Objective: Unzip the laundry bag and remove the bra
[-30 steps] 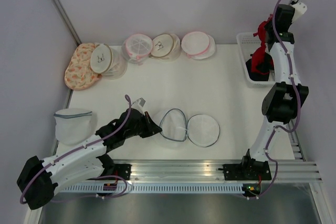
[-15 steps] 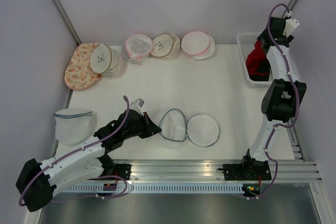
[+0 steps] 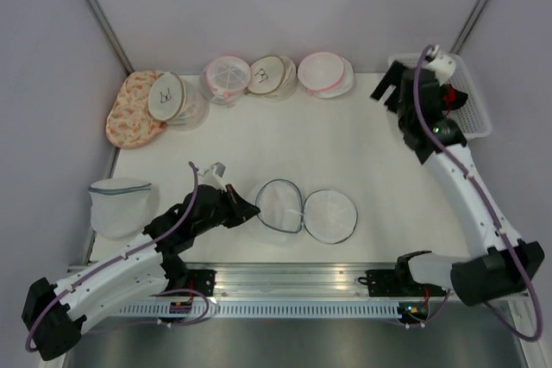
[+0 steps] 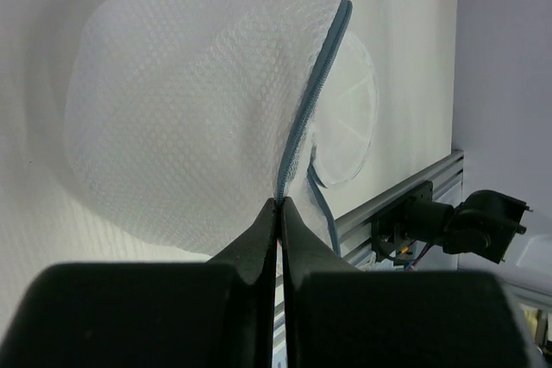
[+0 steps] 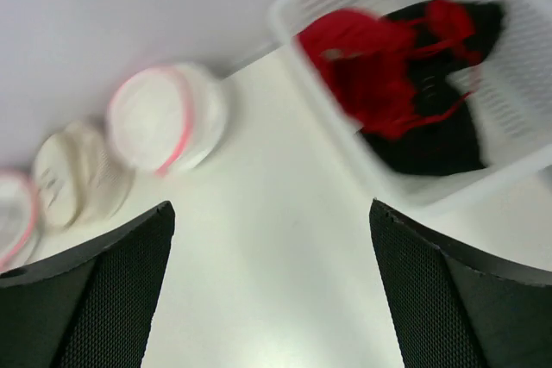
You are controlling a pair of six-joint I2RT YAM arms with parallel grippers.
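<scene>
The white mesh laundry bag (image 3: pixel 280 206) with a blue-grey zipper lies unzipped at the table's front middle, its round lid (image 3: pixel 332 215) flopped to the right. My left gripper (image 3: pixel 247 211) is shut on the bag's zipper edge (image 4: pixel 315 101), and its fingertips (image 4: pixel 280 202) pinch the seam. The red bra (image 5: pixel 371 58) lies in the white basket (image 5: pixel 517 101) on top of a black garment. My right gripper (image 3: pixel 386 90) hangs open and empty just left of the basket (image 3: pixel 474 105), over bare table, with both of its fingers (image 5: pixel 95 299) spread wide.
Several closed mesh bags line the back edge: a patterned one (image 3: pixel 138 109), two middle ones (image 3: pixel 228 79) (image 3: pixel 273 75), a pink-rimmed one (image 3: pixel 326 73). Another open bag (image 3: pixel 121 204) sits at the front left. A metal rail (image 3: pixel 345 277) runs along the near edge.
My right gripper opened and let the red bra go into the basket, then the arm swung left and down away from it. The left gripper kept its pinch on the bag and shifted slightly.
</scene>
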